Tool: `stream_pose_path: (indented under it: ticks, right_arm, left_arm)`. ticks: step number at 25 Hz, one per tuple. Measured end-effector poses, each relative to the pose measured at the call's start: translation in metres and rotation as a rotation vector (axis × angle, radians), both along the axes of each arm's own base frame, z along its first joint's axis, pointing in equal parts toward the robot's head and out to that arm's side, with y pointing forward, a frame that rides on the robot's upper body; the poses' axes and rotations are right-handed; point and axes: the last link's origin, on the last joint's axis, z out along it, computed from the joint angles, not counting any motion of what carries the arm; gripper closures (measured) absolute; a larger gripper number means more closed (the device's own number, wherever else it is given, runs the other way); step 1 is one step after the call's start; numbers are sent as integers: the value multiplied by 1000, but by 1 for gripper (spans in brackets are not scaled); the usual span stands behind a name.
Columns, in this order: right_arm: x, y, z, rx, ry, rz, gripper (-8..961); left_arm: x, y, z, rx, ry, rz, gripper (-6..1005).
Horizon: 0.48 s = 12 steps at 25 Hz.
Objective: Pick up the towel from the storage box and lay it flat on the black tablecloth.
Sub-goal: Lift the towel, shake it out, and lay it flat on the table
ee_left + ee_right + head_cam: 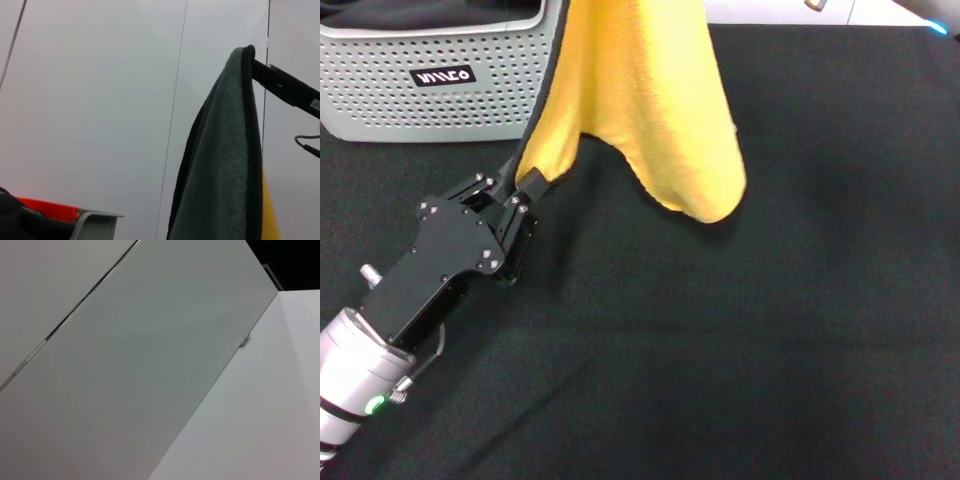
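Observation:
The towel (640,90) hangs over the black tablecloth (720,330), yellow face toward me, its top out of the head view. My left gripper (525,192) sits low at the towel's lower left corner, slightly open around that corner. In the left wrist view the towel (225,165) shows its grey-blue face with black edging. It hangs from my right gripper (256,67), which is shut on its top edge. The storage box (430,90), light grey with dotted walls and a black label, stands at the far left behind the left arm.
A white surface (880,10) borders the cloth at the far right. The left wrist view shows a red object (47,207) beside a grey rim (95,225) and pale wall panels. The right wrist view shows white panels and a dark area at the top right.

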Motion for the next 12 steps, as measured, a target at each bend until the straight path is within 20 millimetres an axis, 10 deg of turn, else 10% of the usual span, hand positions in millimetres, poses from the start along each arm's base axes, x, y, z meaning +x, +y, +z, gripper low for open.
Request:
stream_pose_path:
  ticks: [12]
  right_arm:
    - [1,-2,-1,-4,1,1,941]
  left_arm:
    - [0,-2,1,2,-6,-6,767]
